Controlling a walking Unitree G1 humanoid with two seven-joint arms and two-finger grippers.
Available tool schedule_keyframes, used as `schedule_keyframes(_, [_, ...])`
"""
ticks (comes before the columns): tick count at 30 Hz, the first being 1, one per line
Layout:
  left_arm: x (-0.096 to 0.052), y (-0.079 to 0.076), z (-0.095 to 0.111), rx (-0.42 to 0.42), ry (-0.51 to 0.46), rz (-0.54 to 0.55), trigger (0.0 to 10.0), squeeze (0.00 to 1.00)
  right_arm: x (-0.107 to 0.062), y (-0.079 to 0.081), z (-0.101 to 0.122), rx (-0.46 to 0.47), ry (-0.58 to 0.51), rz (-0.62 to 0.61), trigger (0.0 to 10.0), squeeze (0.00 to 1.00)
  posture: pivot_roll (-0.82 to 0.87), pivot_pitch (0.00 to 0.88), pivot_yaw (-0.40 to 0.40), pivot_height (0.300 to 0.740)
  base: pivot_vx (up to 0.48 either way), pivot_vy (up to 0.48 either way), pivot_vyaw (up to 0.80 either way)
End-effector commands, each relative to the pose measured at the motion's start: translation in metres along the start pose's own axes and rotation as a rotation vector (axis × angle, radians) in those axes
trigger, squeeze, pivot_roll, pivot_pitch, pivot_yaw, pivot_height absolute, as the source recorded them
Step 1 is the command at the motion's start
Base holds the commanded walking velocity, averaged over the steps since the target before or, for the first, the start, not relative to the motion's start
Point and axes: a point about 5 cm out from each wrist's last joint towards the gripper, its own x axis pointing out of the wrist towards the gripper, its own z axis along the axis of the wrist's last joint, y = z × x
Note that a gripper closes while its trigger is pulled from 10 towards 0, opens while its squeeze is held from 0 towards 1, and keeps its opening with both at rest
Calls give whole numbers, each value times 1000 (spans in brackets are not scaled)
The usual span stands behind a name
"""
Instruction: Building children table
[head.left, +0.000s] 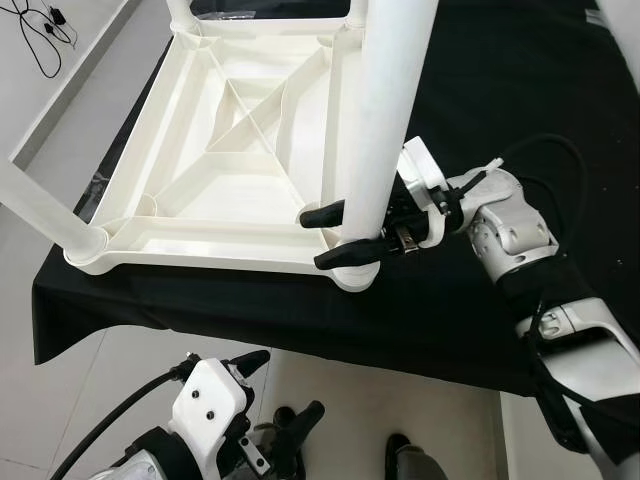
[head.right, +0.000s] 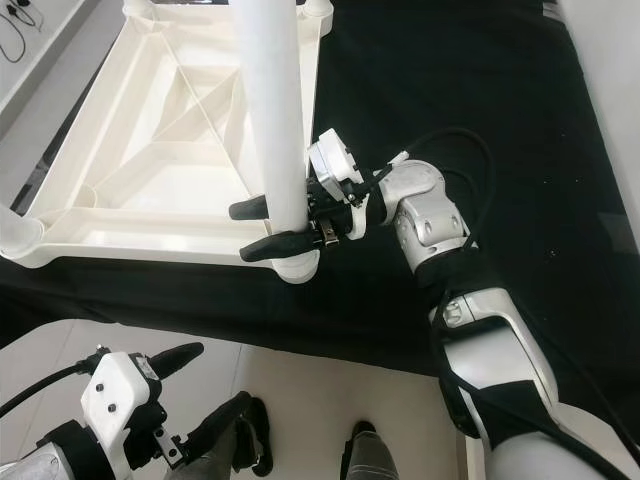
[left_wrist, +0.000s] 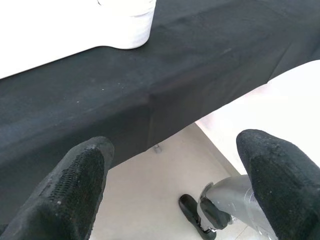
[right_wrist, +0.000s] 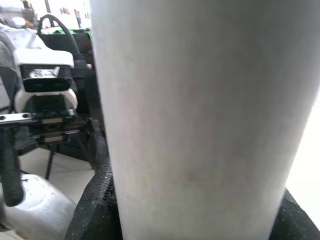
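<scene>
Right gripper on the table leg

My right gripper (head.left: 345, 238) pinches the white leg (head.left: 385, 120) standing at the upturned tabletop's (head.left: 215, 130) near right corner, on the black cloth (head.left: 520, 90); my left gripper (head.left: 285, 390) hangs spread below.

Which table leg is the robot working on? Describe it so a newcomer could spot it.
On the black cloth lies an upturned white tabletop. The table leg stands in its near corner, on the robot's right. Unlike the other legs, it is clamped by the right tool.

A black cloth (head.left: 520, 90) covers the work surface; a dark cable (head.left: 45, 35) hangs against the pale wall (head.left: 110, 370) at ten o'clock.
</scene>
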Motion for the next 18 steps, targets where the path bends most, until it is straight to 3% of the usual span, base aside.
schedule_keyframes(1, [-1,-3,-6,-26,26,-5,10000,0,2,5,-18,53,50,-5,10000,0,123,351,46,740,0,0,0])
schedule_keyframes(18, [-1,-2,-5,-24,27,-7,10000,0,1,0,-17,37,39,-48,10000,0,126,356,48,740,0,0,0])
